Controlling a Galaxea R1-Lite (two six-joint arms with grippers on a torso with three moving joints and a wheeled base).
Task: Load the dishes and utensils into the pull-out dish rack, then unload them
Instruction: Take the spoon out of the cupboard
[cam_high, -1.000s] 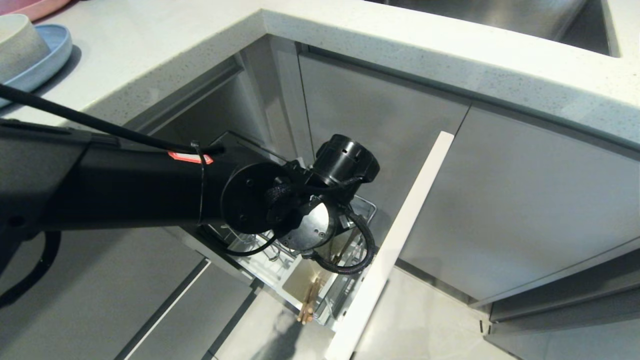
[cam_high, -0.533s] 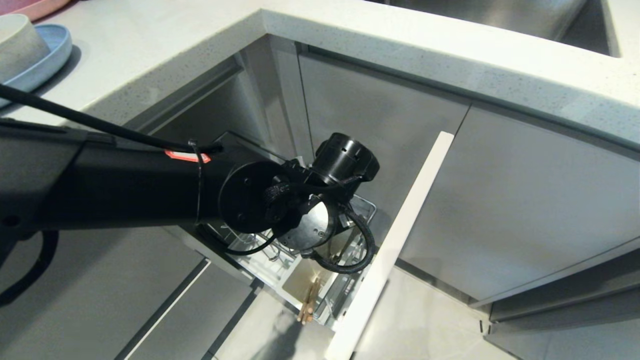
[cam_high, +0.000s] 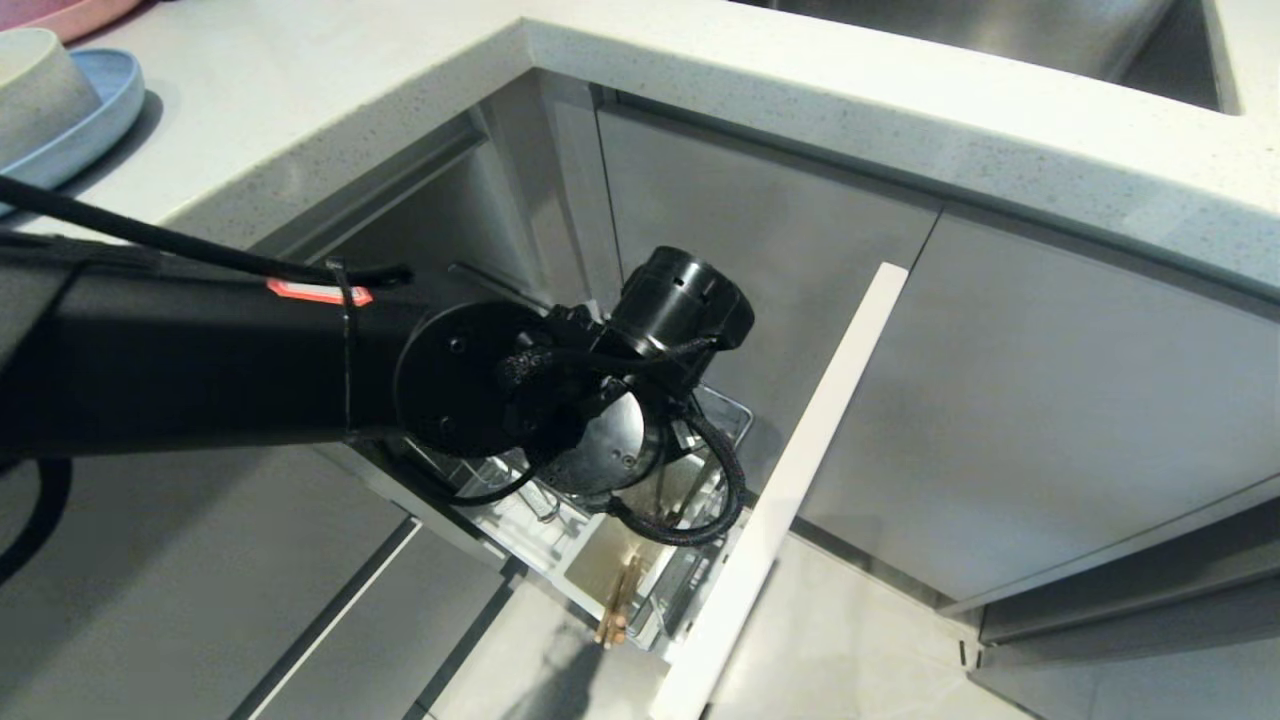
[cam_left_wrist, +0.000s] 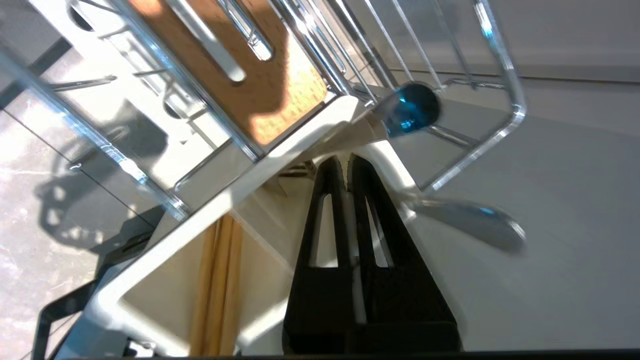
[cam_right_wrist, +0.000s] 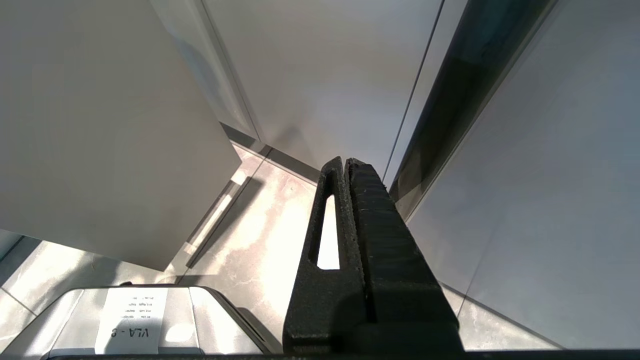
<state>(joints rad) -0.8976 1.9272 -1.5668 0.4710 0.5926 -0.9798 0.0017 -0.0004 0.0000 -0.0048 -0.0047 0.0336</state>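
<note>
While nearly closed, left hand (cam_left_wrist: 348, 161) pinches a spoon's (cam_left_wrist: 462, 227) handle.

L arm (cam_high: 200, 370) reaches across from the robot's left, forearm near level, wrist bent so the left gripper (cam_left_wrist: 348, 161) points down, out of sight under the wrist from the head cam. Its fingers (cam_left_wrist: 327, 200) sit pinched together, just a thin slit between them. R arm hangs low, right gripper (cam_right_wrist: 345, 165) pressed closed w/ nothing in it.
</note>
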